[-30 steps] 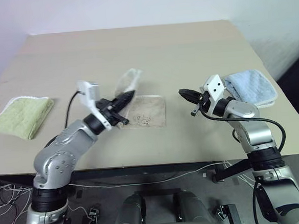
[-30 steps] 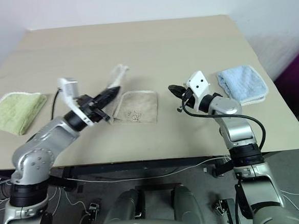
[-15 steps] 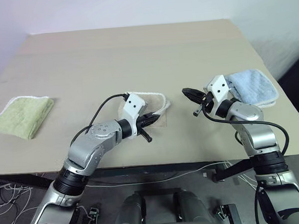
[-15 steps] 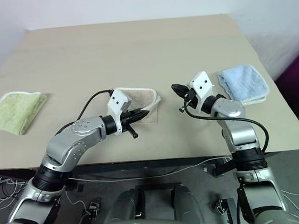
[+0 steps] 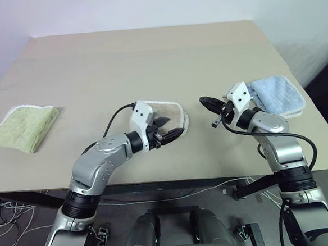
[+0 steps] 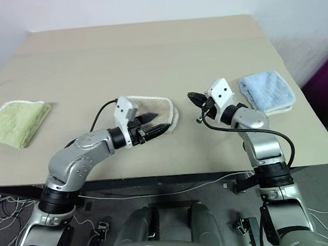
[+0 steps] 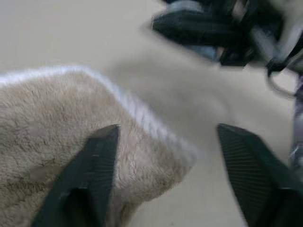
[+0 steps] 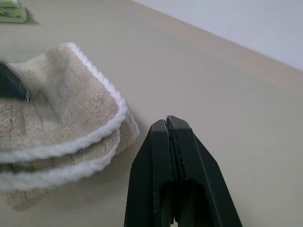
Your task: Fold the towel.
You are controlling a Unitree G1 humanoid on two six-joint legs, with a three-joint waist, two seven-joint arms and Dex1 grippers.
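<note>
The beige towel (image 5: 164, 113) with its white stitched border lies folded in layers at the middle of the table (image 5: 148, 56), its loose edges facing the right arm. My left gripper (image 5: 172, 128) stands open, level over the towel's near right corner; in the left wrist view one finger (image 7: 97, 163) is over the pile and the other (image 7: 251, 168) is over bare table, with nothing held. My right gripper (image 5: 206, 102) hovers shut and empty a short way right of the towel (image 8: 61, 118), pointing at it.
A small folded green towel (image 5: 24, 127) lies at the table's left edge and a small folded blue towel (image 5: 277, 94) at the right edge behind my right wrist. The table's front edge runs just below both arms.
My left gripper carried the towel's raised edge to the right and down onto the rest of the towel, then opened and let it go. The right arm stayed put.
</note>
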